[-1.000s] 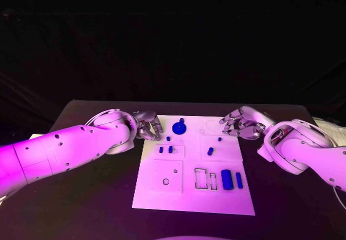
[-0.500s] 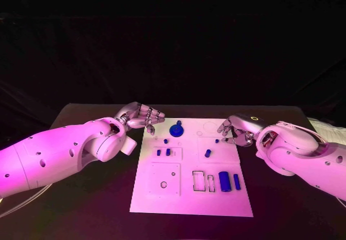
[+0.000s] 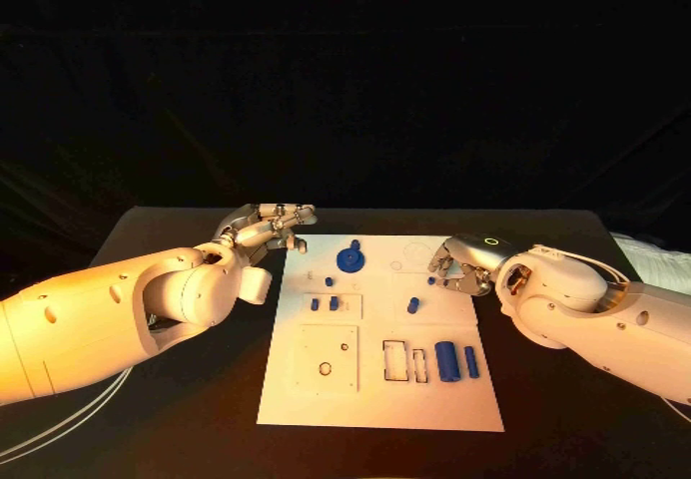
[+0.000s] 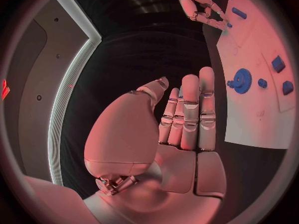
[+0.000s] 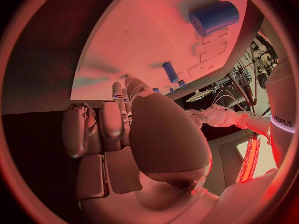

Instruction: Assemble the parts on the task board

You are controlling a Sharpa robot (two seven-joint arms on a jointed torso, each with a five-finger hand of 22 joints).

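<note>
The left hand has drawn closer to the far end of the task board (image 3: pixel 381 339) since a second ago: it now reaches forward past the board's far left corner, and the right hand (image 3: pixel 458 265) has come to the board's right edge.

From the head view, the black surface (image 3: pixel 173 399) carries the white board in its middle, with darkness behind it. A blue gear (image 3: pixel 348 259) sits near the board's far end, small blue pegs (image 3: pixel 325 302) lie in the middle, and a blue cylinder (image 3: pixel 446 360) with a thinner blue bar (image 3: pixel 471 362) beside it lies toward the near right. The left hand's fingers are straight and hold nothing. The right hand's fingers are curled inward over the board's right part, at a small blue peg; I cannot tell from this view whether they touch a part.

The left wrist view shows the left hand (image 4: pixel 181 124) flat, fingers (image 4: pixel 190 109) straight and together, over the dark surface, the gear (image 4: pixel 239 80) off to its side on the board (image 4: pixel 249 119), and the other hand (image 4: pixel 196 2) far across.

The right wrist view shows the right hand (image 5: pixel 143 129) with fingers (image 5: pixel 102 122) bent and nothing in them, the board (image 5: pixel 149 40) beyond, and the cylinder (image 5: pixel 214 17) on it.
</note>
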